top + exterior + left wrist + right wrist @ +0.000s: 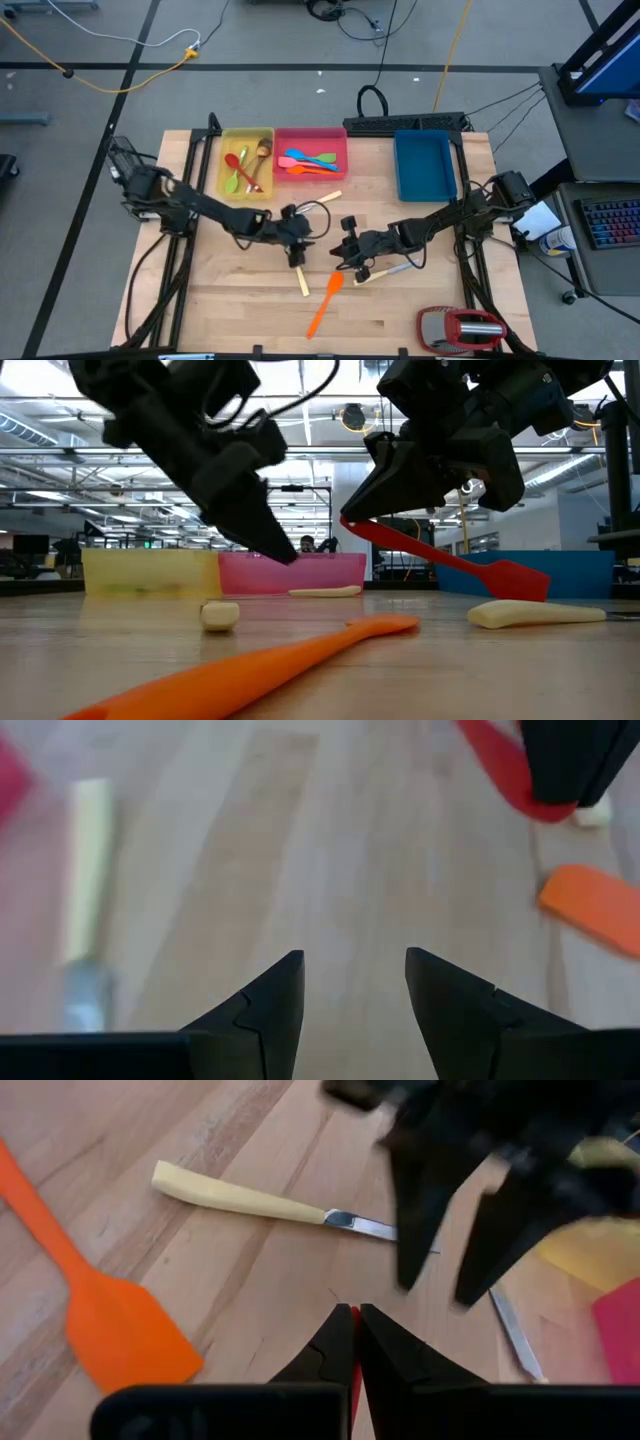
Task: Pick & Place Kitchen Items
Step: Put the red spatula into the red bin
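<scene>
Spatula in red, slim and flat-bladed, hangs pinched between the pressed-together jaws of the right gripper; in the low view its handle runs up into that gripper and its blade slopes down clear of the table. In the right wrist view only a thin red sliver shows in the seam between the two dark fingers.

Just below and outward of those jaws lies the orange spatula, flat on the wood, blade nearest the gripper. A cream-handled knife lies beside the right jaws on their outer side, touching the table.

The left gripper hovers close in front of the right one, jaws spread and holding nothing; bare wood shows between its fingers. A second cream knife lies just under the left jaws, and a third cream handle lies beyond both grippers, toward the trays.

Farther off past the jaws stand three trays in a row. The yellow tray holds a green spoon, a red spoon and a wooden one. The pink tray next to it holds blue, orange, pink and green utensils. The blue tray sits apart, behind the right arm. A red-and-silver gadget rests at the near table edge, well apart from both jaws.
</scene>
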Tool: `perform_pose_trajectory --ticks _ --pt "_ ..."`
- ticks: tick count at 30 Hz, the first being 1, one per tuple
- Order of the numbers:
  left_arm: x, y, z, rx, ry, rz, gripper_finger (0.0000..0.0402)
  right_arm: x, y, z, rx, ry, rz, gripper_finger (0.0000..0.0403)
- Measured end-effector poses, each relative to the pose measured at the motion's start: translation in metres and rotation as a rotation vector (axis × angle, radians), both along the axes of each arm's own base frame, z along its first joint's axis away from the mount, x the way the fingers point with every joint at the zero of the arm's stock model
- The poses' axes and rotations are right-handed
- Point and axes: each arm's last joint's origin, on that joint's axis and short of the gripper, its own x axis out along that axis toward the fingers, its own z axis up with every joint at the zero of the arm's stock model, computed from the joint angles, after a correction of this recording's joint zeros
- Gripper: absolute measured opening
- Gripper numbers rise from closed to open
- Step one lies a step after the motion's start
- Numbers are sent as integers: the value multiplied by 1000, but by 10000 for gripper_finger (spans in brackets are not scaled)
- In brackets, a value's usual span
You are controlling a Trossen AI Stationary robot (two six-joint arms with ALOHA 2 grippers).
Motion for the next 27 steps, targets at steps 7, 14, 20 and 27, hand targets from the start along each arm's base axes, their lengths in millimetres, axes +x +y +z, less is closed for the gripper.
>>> perform_pose_trajectory --ticks 7,14,20,27 --pt "28 -7 -26 -28 -226 -94 182 4 1 8 -1 -91 13 0" --pt "38 -11 -30 -31 -374 -109 181 5 1 9 -9 -107 19 0" --pt "38 -15 -29 -13 -397 -157 181 6 1 12 -23 -132 32 0" --pt "38 -27 -23 20 -456 -220 181 7 1 14 -25 -160 26 0"
